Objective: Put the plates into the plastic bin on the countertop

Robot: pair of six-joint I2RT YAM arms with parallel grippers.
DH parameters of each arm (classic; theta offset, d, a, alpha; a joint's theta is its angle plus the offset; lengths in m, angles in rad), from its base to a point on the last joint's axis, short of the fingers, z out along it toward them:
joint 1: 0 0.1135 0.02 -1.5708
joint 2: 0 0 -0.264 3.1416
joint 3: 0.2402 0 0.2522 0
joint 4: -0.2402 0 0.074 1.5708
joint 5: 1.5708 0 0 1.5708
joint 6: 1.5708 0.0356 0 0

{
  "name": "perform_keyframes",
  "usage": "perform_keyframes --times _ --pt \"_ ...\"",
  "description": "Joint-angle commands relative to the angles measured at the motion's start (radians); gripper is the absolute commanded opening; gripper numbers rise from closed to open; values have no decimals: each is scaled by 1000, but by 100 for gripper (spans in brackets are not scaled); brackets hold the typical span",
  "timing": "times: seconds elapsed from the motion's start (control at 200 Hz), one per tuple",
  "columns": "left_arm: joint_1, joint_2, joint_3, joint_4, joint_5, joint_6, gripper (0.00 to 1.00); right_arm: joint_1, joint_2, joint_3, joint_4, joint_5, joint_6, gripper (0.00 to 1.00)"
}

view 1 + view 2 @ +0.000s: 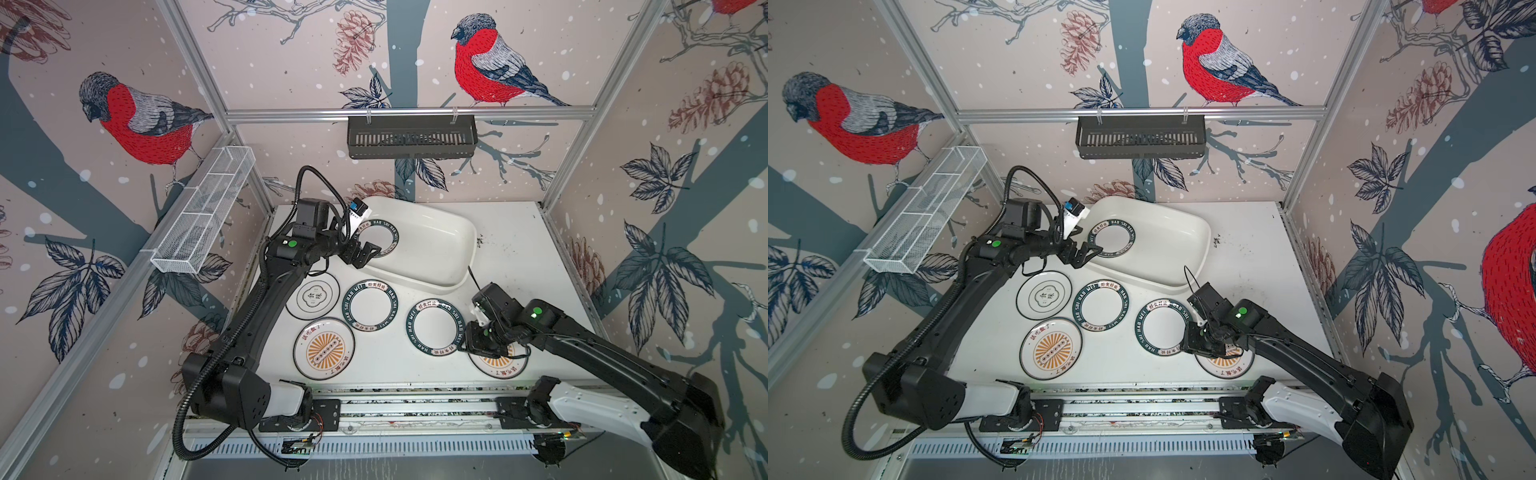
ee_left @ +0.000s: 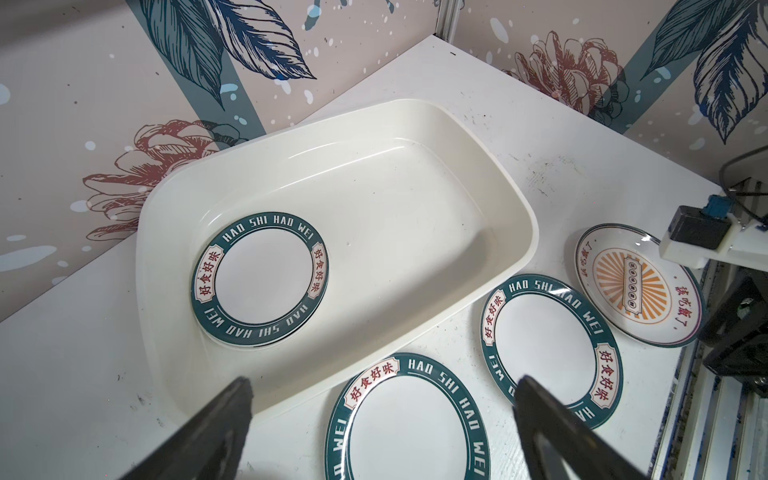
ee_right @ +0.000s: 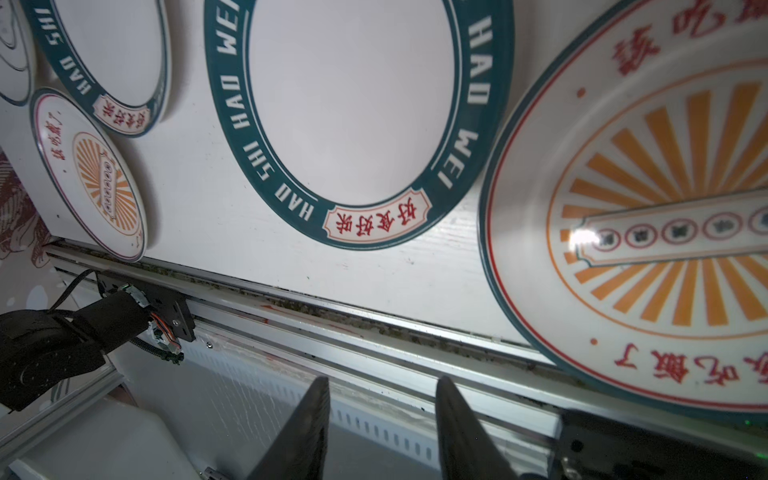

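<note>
Left tool [image 1: 365, 255], jaws wide and empty, hangs at the 9 o'clock end of the glossy white rectangular plastic bin [image 1: 440, 249], where a round green-rimmed plate [image 1: 376, 241] lies flat leaving room beside, while the right tool [image 3: 382, 380], part-open and empty, hovers over the 5 o'clock orange-sunburst plate [image 1: 500, 365].

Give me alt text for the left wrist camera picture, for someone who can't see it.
A green-rimmed plate lies in the white plastic bin. Two more green-rimmed plates and a sunburst plate lie on the countertop beside it; the left gripper, open, frames the foreground.
</note>
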Motion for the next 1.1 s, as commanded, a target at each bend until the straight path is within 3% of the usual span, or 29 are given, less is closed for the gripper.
perform_keyframes --times 0.0,0.475,1.096 --pt "-2 -4 -7 1 27 20 97 24 0 -25 -75 -17 71 44" --pt "-1 -19 -58 38 51 28 97 52 147 -80 -50 19 43 46" --pt "-2 -11 -57 58 64 11 97 12 173 -108 -54 70 -6 46"
